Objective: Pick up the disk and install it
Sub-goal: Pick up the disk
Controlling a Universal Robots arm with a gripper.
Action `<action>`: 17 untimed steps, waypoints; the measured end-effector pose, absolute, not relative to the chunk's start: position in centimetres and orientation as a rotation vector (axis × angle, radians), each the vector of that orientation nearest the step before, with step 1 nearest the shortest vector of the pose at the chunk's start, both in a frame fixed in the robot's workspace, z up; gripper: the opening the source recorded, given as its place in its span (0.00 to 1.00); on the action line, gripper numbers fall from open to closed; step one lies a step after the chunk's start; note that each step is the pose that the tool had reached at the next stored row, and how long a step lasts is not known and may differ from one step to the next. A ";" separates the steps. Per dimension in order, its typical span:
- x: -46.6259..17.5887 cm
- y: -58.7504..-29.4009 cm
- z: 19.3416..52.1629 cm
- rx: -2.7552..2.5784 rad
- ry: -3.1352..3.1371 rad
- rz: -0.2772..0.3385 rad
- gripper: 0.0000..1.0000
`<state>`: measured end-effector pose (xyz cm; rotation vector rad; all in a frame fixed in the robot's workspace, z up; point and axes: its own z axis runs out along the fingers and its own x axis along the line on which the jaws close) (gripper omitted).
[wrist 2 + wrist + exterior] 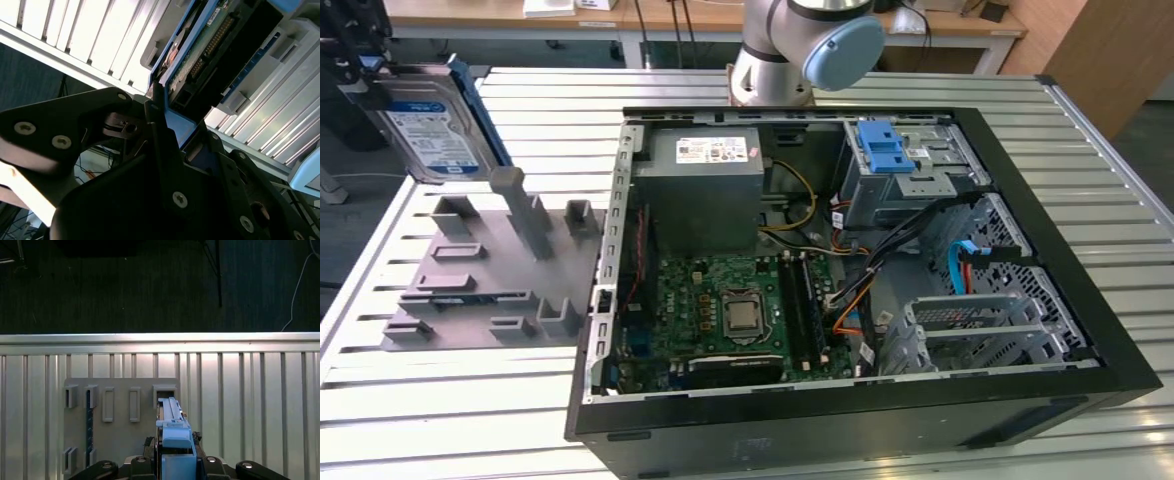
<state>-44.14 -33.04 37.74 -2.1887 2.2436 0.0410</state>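
Squeezed tight in the gripper [175,120], by its blue side rails: the disk [434,125]. Probably hard, heavy, easy to break if dropped.

Colours across the slatted table

The disk [434,128] was silver-grey with a blue-and-white label and blue side rails. The fixture plate [487,270] was plain grey, the table [454,400] pale and striped with slats. The computer case [854,420] was black, its motherboard [720,310] green, its latch [887,150] blue.

Gripper [360,80] cut at exterior view's left, w/ disk [438,125] end hidden.
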 end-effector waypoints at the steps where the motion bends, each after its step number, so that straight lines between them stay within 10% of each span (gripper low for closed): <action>1: -44.1 -33.0 37.9 -2.189 2.244 0.041 0.36; 17: -44.1 -33.0 42.3 -2.189 2.244 0.041 0.36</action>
